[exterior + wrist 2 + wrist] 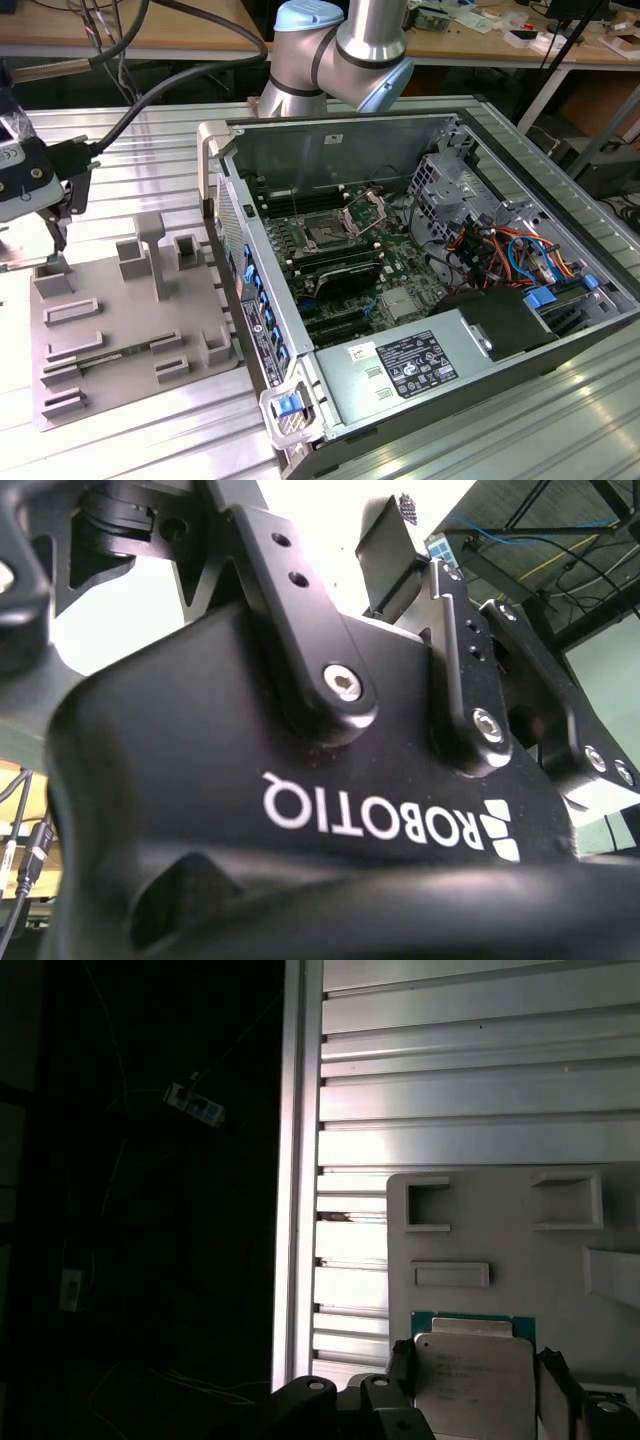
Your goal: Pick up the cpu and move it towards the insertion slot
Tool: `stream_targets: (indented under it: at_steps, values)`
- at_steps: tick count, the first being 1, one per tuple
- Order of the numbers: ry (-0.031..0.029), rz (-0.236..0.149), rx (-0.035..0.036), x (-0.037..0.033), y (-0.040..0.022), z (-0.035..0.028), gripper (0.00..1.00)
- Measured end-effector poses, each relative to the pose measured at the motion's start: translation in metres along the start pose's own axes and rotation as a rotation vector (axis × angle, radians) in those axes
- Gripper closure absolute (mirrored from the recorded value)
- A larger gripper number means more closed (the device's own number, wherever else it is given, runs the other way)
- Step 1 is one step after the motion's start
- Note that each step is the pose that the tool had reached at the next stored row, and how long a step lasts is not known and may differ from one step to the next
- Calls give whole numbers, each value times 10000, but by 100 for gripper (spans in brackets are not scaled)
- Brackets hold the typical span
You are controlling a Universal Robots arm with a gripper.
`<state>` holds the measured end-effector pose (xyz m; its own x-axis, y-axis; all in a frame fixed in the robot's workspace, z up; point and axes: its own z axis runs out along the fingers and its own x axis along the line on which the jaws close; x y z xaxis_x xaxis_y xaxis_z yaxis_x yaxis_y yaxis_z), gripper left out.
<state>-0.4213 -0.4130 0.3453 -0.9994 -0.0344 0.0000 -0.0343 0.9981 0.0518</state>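
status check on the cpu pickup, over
Claw at the cpu, over the grey tray. Insertion slot inside the open case, to the exterior view's right. Case's side wall stands between tray and slot.

Even, bright light is seen in the exterior view, with glare on the ribbed desk (560,410). The second wrist view is backlit by blown-out white. Half the first wrist view is lost in shadow; the cpu (472,1375) is softly lit
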Motion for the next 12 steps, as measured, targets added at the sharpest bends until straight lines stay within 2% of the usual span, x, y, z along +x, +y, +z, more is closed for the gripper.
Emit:
stream_targets:
  at_steps: [12]
  values:
    - [0, 0, 0, 0, 3, -52, 45]
